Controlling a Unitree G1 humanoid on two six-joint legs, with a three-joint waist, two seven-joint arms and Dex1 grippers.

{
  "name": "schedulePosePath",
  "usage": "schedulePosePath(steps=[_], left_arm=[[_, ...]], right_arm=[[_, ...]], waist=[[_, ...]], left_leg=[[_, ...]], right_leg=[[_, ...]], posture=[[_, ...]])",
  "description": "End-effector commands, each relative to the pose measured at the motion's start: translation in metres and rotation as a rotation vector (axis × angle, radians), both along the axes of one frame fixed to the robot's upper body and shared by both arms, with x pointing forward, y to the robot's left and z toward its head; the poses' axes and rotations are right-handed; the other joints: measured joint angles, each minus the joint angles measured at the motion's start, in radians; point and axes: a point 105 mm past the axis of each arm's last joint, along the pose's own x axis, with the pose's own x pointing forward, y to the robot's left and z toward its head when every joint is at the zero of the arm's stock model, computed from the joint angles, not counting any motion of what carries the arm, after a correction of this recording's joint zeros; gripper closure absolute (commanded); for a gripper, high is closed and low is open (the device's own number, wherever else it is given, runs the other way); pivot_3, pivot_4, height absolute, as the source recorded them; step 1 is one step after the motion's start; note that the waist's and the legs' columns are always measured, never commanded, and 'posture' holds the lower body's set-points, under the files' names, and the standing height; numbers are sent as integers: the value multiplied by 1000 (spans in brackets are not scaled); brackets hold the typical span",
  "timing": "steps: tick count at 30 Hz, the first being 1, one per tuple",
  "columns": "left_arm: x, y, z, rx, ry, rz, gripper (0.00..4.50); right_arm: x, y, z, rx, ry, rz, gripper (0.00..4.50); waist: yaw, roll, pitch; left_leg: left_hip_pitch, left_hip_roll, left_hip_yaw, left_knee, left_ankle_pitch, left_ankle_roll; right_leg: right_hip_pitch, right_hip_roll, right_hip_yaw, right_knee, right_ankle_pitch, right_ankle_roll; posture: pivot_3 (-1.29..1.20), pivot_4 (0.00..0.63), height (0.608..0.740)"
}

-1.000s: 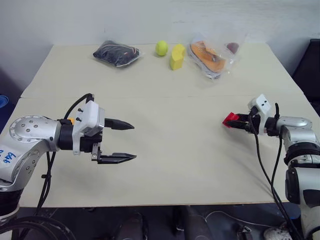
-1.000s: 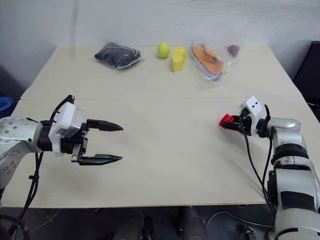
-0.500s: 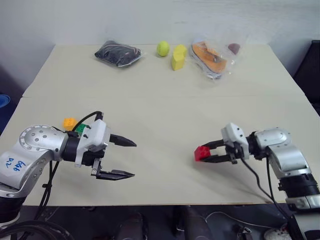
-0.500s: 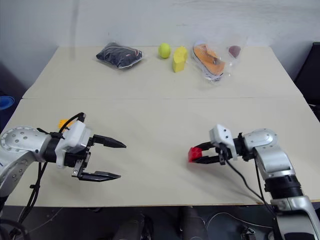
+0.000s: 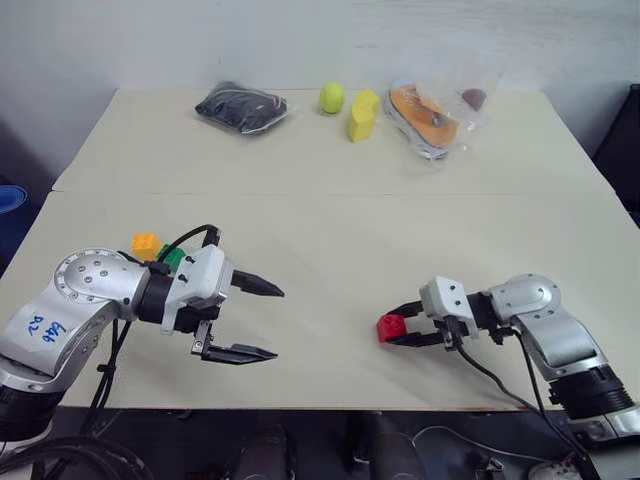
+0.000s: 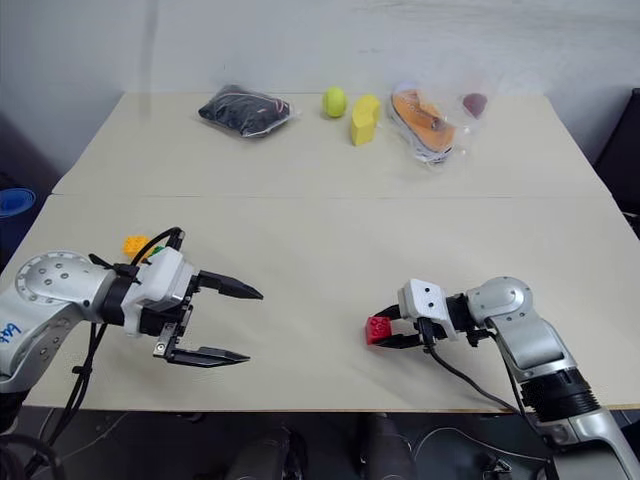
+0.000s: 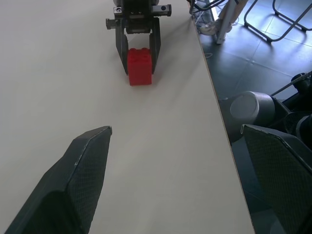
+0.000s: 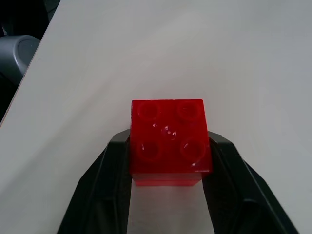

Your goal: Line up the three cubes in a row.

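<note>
The row is not made yet. The orange cube (image 5: 145, 243) and the green cube (image 5: 171, 258) sit close together on the left side of the bench (image 5: 330, 215), just behind the left arm. They look like the start of a row, though the arm hides part of the green one. The red cube (image 5: 391, 327) is far away from them, near the front edge on the right side. I think the other two have to come over to it, so most of the job is left.

The red cube sits on the bench, right between the two fingers of the right pincer (image 5: 402, 324). In the right wrist view the fingers are against its two sides. I cannot tell if they are squeezing it or starting to let go.

The left pincer (image 5: 262, 321) is wide open and holds nothing. It hangs over the bench and points toward the red cube, with a wide bare stretch of bench in between. The orange and green cubes are behind it, not between its fingers.
</note>
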Motion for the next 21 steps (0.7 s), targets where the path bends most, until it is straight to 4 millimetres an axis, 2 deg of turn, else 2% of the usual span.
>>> schedulePosePath(steps=[1, 5, 9, 11, 16, 19, 21], left_arm=[[8, 13, 3, -14, -23, 115, 0], [7, 44, -1, -74, -8, 350, 0], [-10, 86, -21, -89, -1, 632, 0], [-21, 114, -30, -97, -18, 823, 0], [-41, 163, -38, -105, -99, 1191, 0], [-37, 175, -44, -154, -89, 1329, 0], [-22, 166, -40, -199, -75, 1316, 0]], right_arm=[[1, 2, 13, 13, -8, 10, 1434], [1, 5, 34, 45, -29, 36, 57], [-2, 7, 63, 125, -41, 41, 20], [-7, 9, 81, 181, -12, 55, 20], [-10, 19, 116, 311, 29, 61, 20], [-7, 29, 128, 372, 37, 55, 20], [-6, 32, 131, 369, 37, 67, 20]], waist=[[-1, 0, 0], [-11, 0, 0], [-19, -1, 0], [-19, -1, 1], [-13, -2, 1], [1, -2, 0], [7, -3, 0]], left_leg=[[0, 0, 0, 0, 0, 0], [0, 2, 0, 0, 0, 0], [0, 2, -1, -1, 0, 0], [-1, 1, -2, -1, -1, 1], [0, 1, -3, -1, -2, 2], [0, 1, -4, -1, -3, 2], [0, 0, -4, -1, -3, 3]], right_leg=[[0, 0, 0, 0, 0, 0], [0, 0, 0, 0, 0, 0], [0, 0, -1, -1, 0, 0], [0, -2, -1, -1, 0, 0], [1, -4, -1, -2, 0, 0], [1, -5, -2, -2, 0, 0], [1, -6, -2, -2, 0, 0]], posture=[[0, 150, 740], [0, 150, 740], [0, 150, 740], [0, 150, 740], [0, 150, 740], [0, 150, 740], [0, 150, 740]])
